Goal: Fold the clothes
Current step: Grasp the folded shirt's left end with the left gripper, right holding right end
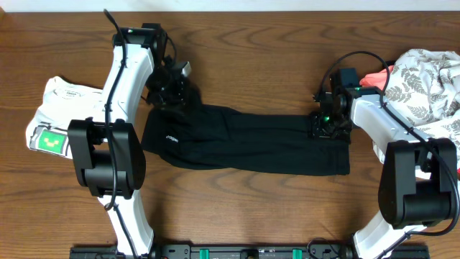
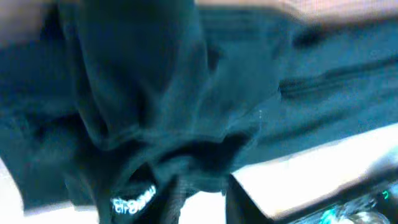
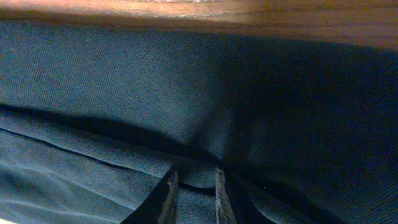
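One of the clothes, a black garment (image 1: 244,140) with a tiny white logo (image 1: 172,139), lies spread long and wide across the table's middle. My left gripper (image 1: 171,97) is at its upper left corner. In the blurred left wrist view the black garment (image 2: 143,93) hangs bunched close in front, logo (image 2: 134,202) low down. The left gripper (image 2: 205,205) has its jaws a little apart, a bright gap showing beside the right finger (image 2: 249,202). My right gripper (image 1: 327,128) is at the garment's upper right end. In its wrist view the right gripper (image 3: 194,193) has its fingers apart over the fabric (image 3: 186,93).
A folded white garment with a green patch (image 1: 57,119) lies at the left, beside the left arm. A heap of white leaf-print cloth (image 1: 424,86) with something red (image 1: 374,78) fills the right rear corner. Bare wooden table (image 1: 251,208) lies in front.
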Tool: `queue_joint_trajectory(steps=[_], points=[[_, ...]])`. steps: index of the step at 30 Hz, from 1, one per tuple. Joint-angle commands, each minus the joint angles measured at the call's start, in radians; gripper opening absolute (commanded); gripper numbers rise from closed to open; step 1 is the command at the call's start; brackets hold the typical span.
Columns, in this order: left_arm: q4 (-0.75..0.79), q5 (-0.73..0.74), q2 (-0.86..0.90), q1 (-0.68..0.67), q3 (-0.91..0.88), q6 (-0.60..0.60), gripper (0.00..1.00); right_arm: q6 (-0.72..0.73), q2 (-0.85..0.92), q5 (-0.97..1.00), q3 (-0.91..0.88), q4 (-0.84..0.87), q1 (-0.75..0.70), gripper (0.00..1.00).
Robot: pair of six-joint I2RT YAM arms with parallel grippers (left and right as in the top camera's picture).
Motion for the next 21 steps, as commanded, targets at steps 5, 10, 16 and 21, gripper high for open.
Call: queue_joint_trajectory(steps=[5, 10, 16, 21], points=[[0.233, 0.003, 0.012, 0.002, -0.002, -0.031, 0.48, 0.006, 0.000, 0.000, -0.003, 0.000, 0.005, 0.20], [0.365, -0.076, 0.019, -0.010, -0.002, -0.035, 0.56, 0.006, 0.000, 0.000, -0.003, 0.000, 0.005, 0.20], [0.370, -0.137, 0.043, -0.038, -0.002, 0.001, 0.56, 0.006, 0.000, -0.001, -0.003, 0.000, 0.005, 0.20], [0.350, -0.137, 0.099, -0.059, -0.002, 0.025, 0.56, 0.006, 0.000, -0.001, -0.003, -0.006, 0.005, 0.20]])
